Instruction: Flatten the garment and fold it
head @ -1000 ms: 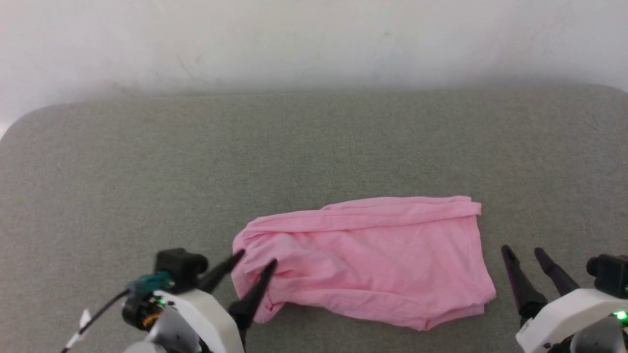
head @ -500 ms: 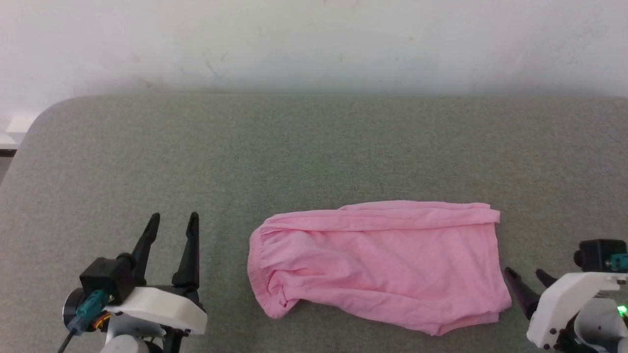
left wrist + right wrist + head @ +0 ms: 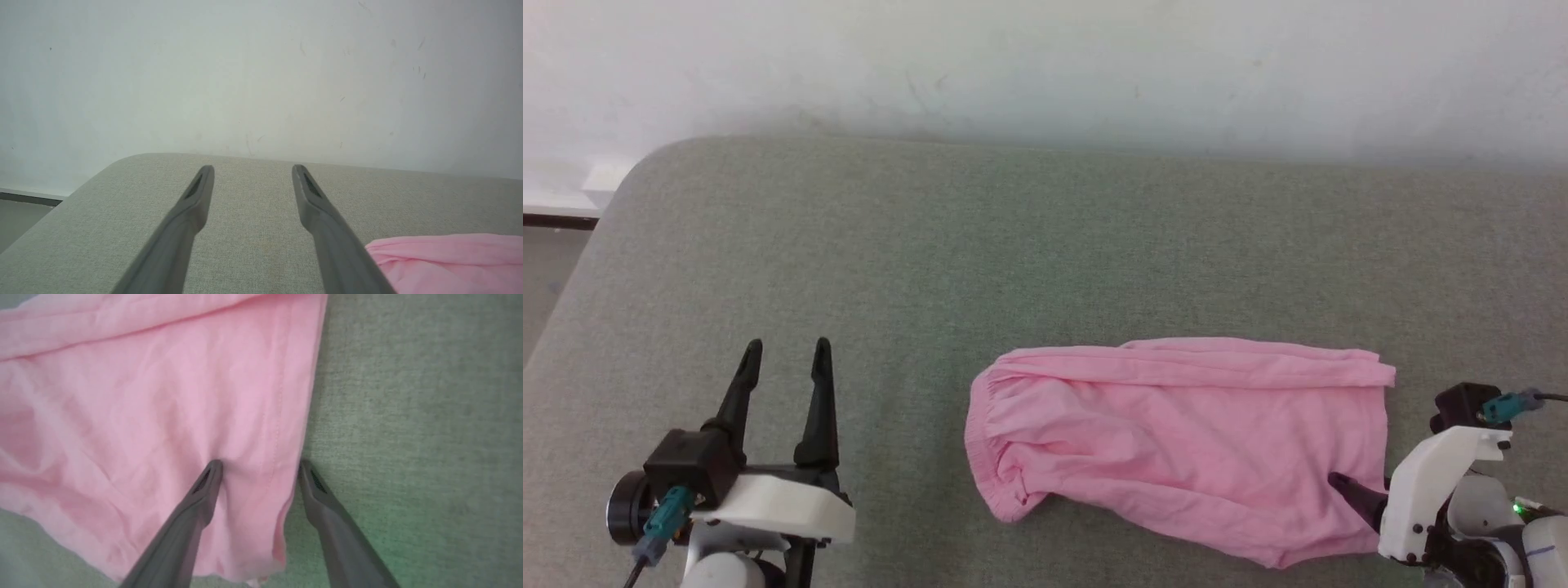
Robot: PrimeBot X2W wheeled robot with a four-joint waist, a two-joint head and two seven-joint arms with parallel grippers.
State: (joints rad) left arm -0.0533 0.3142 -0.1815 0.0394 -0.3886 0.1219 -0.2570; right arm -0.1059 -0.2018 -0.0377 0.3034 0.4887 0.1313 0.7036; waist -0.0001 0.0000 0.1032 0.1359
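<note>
Right gripper fingers, spread, are straddling garment hem, likely lining up a pinch; left gripper is hovering released, clear of waistband.

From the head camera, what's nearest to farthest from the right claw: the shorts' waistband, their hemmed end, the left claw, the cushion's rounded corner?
1. Hemmed end of the pink shorts: far right, between the right claw's open fingers.
2. Gathered waistband: the shorts' left end.
3. Left claw: lower left, off the fabric.
4. Cushion's rounded corner: upper left.
</note>
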